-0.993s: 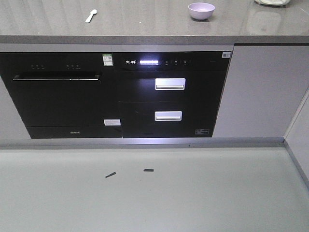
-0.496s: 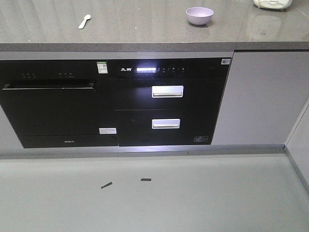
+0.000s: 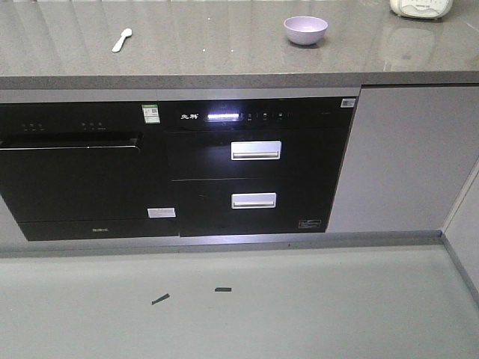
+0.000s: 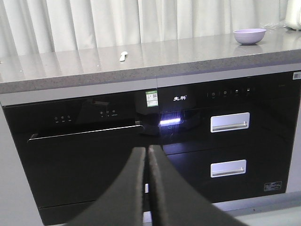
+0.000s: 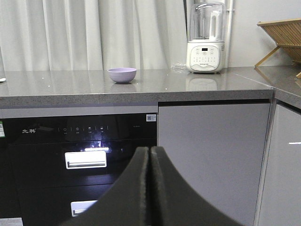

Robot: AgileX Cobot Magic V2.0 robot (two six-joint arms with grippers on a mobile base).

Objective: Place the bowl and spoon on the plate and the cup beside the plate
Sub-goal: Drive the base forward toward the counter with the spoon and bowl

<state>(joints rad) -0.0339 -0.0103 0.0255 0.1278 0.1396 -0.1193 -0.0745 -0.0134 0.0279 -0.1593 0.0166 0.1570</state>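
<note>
A lavender bowl [image 3: 305, 30] stands upright on the grey countertop [image 3: 209, 52], right of centre; it also shows as the bowl [image 4: 249, 36] at far right of the left wrist view and the bowl [image 5: 122, 75] in the right wrist view. A pale spoon [image 3: 121, 40] lies on the counter's left part, seen small as the spoon [image 4: 123, 56]. The plate and the cup are out of view. My left gripper [image 4: 147, 149] is shut and empty, low before the oven front. My right gripper [image 5: 150, 149] is shut and empty, below counter height.
Under the counter sit a black oven [image 3: 75, 172] and a black drawer appliance [image 3: 254, 172] with two silver handles. A white blender [image 5: 205, 40] stands at the counter's right, a wooden rack [image 5: 284, 35] beyond it. Two dark scraps [image 3: 191, 294] lie on the grey floor.
The whole scene has slid down and slightly left in the front view: the counter shows more of its top, and the bowl and spoon sit lower in frame. Nothing on the counter has moved.
</note>
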